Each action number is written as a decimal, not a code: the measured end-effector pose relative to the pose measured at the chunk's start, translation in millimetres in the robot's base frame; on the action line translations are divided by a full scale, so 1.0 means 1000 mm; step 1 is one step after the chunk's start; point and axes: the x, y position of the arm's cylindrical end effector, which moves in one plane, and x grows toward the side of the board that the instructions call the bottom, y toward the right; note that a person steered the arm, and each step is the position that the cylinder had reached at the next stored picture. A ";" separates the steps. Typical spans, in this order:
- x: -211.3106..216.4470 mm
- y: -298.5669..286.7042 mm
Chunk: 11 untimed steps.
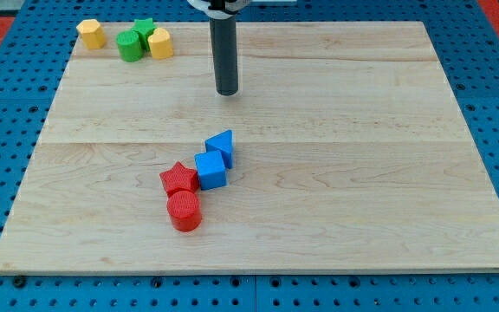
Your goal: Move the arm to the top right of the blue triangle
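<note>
The blue triangle (222, 146) lies near the middle of the wooden board (362, 130). It touches a blue cube (210, 169) just below and to its left. My tip (227, 91) is the lower end of a dark rod that comes down from the view's top. It stands above the triangle, almost straight up from it, about a block and a half away. It touches no block.
A red star (178, 178) and a red cylinder (184, 211) sit below and left of the blue cube. At the top left are a yellow block (91, 34), a green cylinder (130, 45), a green star (144, 29) and another yellow block (160, 42).
</note>
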 end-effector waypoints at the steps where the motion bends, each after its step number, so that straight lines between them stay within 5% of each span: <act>1: 0.000 0.000; 6: 0.000 0.012; 10: 0.096 0.136; 11: 0.087 0.144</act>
